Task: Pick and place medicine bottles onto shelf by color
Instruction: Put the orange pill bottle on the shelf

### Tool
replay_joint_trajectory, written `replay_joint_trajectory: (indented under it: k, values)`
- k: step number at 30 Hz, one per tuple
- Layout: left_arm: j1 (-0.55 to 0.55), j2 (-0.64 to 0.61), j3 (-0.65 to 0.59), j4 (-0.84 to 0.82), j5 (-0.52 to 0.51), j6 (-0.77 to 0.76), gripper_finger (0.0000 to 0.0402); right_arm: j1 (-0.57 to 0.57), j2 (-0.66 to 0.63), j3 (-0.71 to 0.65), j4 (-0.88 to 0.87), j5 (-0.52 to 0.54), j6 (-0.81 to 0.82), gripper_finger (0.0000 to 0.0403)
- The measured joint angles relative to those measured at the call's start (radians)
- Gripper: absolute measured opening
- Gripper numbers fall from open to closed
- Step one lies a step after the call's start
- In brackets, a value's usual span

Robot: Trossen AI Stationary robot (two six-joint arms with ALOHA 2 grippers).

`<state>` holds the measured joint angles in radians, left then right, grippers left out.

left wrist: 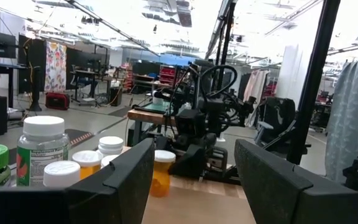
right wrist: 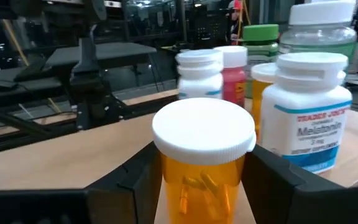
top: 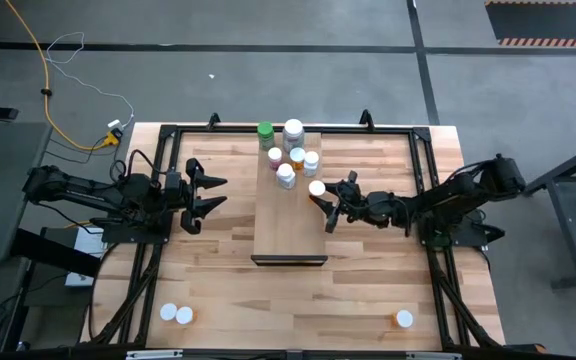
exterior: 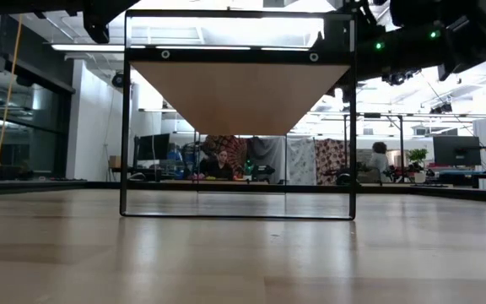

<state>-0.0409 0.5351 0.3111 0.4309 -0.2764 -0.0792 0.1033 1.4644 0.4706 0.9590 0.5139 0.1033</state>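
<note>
Orange bottle (right wrist: 202,158), white cap: gripped between right gripper (top: 320,201) fingers, on shelf (top: 289,230) | 6 more bottles clustered at shelf's far end | 3 bottles on desk (top: 368,280) near edge | left gripper (top: 211,193): fingers open, beside shelf

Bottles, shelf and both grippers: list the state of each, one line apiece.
right gripper: shut on orange bottle, at the shelf's right edge
orange bottle: upright, capped, between the right gripper's fingers
left gripper: open, empty, left of the shelf
shelf: near half bare
bottle cluster: six bottles upright on the shelf's far end
three loose bottles: on the table's near edge, off the shelf
</note>
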Motion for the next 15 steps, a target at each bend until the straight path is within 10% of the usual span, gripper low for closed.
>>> replay_joint_trajectory:
  k: [15]
  values:
    - [0.0,0.072,0.0,0.055,0.0,-0.032,0.0213,-0.025,0.003,0.074,-0.092,-0.049,-0.002,0.0181]
